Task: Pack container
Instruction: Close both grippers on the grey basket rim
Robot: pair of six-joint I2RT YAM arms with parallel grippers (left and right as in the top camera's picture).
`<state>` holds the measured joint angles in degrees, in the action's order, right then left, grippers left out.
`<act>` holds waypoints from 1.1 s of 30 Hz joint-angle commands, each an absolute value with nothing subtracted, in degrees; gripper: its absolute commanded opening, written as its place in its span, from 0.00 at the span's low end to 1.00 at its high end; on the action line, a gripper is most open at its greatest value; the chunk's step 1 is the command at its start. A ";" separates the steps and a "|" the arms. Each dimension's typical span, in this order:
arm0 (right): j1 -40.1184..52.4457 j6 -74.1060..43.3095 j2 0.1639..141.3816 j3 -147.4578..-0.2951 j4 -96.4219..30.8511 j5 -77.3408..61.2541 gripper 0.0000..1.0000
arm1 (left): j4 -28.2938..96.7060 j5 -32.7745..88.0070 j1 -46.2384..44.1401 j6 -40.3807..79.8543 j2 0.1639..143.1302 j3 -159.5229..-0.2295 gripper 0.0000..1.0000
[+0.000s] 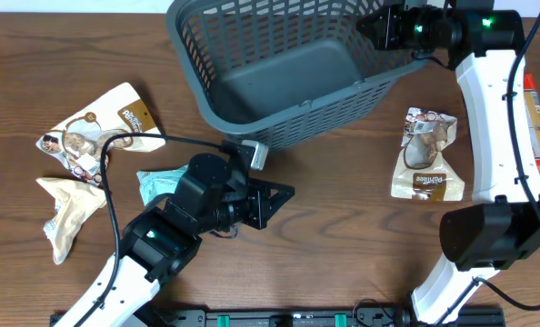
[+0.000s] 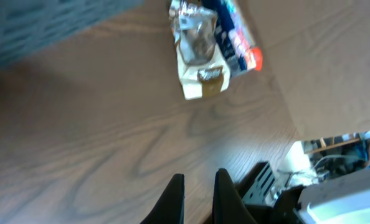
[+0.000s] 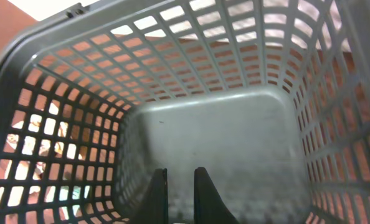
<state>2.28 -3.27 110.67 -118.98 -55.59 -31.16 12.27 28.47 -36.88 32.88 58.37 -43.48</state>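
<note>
The container (image 1: 252, 113), a large grey-blue lattice basket, stands at the back middle with nothing in it. My right gripper (image 1: 379, 27) hovers over its right rim. In the right wrist view the fingers (image 3: 180, 177) are nearly together, holding nothing, above the basket's bare floor (image 3: 235, 143). My left gripper (image 1: 284, 193) is high over the table in front of the basket, pointing right, with its fingers (image 2: 197, 182) nearly together and holding nothing. A brown-and-white snack packet (image 1: 425, 156) lies to the right of the basket; it also shows in the left wrist view (image 2: 200, 53).
A brown-and-white packet (image 1: 97, 129), a cream packet (image 1: 65, 213) and a teal packet (image 1: 159, 182) lie at the left, the teal one beside my left arm. A red-and-orange packet (image 1: 538, 127) lies at the far right edge behind my right arm.
</note>
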 commanded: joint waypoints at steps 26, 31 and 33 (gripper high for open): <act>2.66 7.40 111.70 -118.69 -71.72 -13.93 0.01 | 11.42 18.31 -34.54 28.32 63.66 -44.88 0.06; 2.68 7.38 111.70 -118.69 -72.03 -13.93 0.01 | 11.46 17.12 -33.89 27.62 63.66 -44.88 0.06; 2.68 7.35 111.70 -118.69 -72.03 -13.93 0.01 | 11.44 16.08 -33.80 27.24 63.66 -44.88 0.06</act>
